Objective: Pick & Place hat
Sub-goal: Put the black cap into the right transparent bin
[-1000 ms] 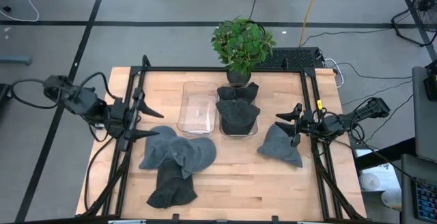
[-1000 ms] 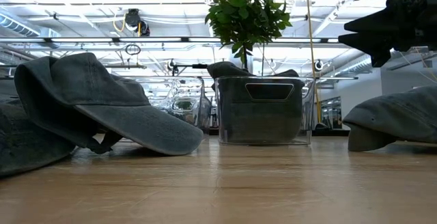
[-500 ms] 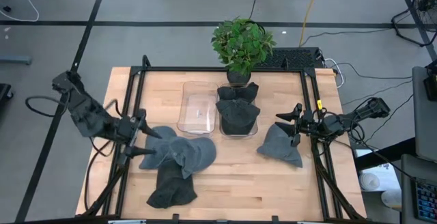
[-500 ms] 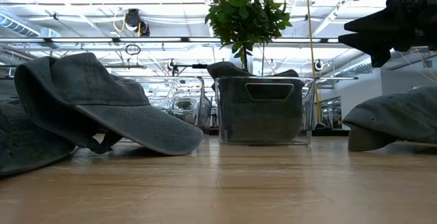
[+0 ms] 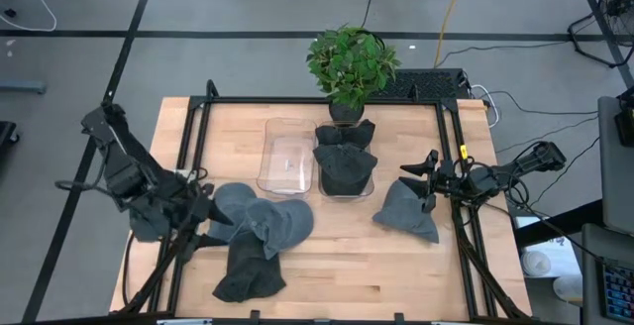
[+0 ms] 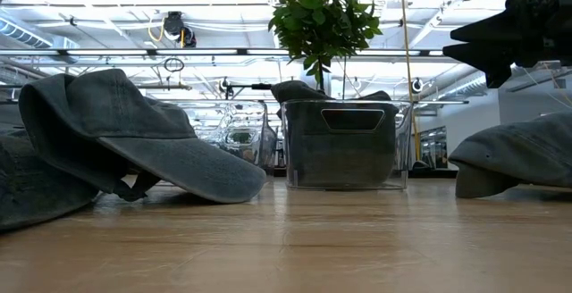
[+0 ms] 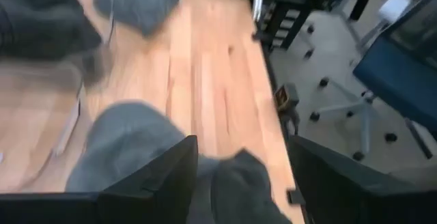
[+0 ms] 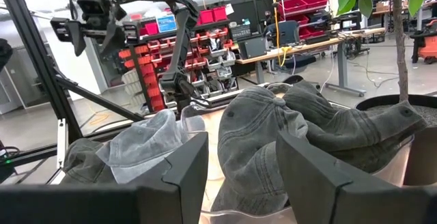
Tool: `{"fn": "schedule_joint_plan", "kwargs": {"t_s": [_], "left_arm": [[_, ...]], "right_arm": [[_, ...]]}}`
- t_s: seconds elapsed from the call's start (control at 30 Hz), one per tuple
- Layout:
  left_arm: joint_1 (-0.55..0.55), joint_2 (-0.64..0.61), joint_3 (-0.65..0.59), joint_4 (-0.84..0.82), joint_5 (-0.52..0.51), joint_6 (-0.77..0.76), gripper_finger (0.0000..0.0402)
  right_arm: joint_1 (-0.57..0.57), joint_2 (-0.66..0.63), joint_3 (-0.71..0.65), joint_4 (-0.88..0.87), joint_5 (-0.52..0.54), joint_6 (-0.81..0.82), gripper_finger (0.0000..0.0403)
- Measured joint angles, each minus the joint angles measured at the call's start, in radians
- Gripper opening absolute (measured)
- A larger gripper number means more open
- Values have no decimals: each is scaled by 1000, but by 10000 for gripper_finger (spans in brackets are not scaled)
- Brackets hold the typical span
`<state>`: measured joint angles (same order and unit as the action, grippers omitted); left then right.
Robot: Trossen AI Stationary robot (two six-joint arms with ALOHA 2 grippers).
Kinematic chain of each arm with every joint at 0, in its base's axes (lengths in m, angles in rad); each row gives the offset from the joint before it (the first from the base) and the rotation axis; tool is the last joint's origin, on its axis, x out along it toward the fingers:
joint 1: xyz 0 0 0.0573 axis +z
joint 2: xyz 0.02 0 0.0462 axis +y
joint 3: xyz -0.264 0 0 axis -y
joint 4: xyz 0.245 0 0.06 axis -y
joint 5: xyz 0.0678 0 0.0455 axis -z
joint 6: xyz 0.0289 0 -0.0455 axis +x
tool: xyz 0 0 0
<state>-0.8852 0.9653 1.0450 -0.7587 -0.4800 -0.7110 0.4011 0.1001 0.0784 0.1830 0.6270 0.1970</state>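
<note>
the left gripper (image 5: 203, 213), released, hangs over overlapping hats (image 5: 260, 228) — it could snag two together — while the right gripper (image 5: 428, 180) waits released above another hat (image 5: 406, 211).

left hand (image 5: 201, 209) open at the table's left edge, right hand (image 5: 424, 179) open, hovering at the right side
</note>
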Motion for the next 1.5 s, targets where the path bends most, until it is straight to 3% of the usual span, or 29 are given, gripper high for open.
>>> {"fn": "schedule_joint_plan", "kwargs": {"t_s": [0.63,0.77,1.03,1.23,1.5], "left_arm": [[21,374,359,-424,228,-244,235],[27,445,460,-507,260,-232,204],[73,523,575,-554,476,-187,147],[79,541,587,-579,558,-225,162],[79,541,588,-578,569,-260,198]], "right_arm": [[0,0,0,0,0,0,160],[0,0,0,0,0,0,160],[0,0,0,0,0,0,160],[0,0,0,0,0,0,160],[0,0,0,0,0,0,160]]}}
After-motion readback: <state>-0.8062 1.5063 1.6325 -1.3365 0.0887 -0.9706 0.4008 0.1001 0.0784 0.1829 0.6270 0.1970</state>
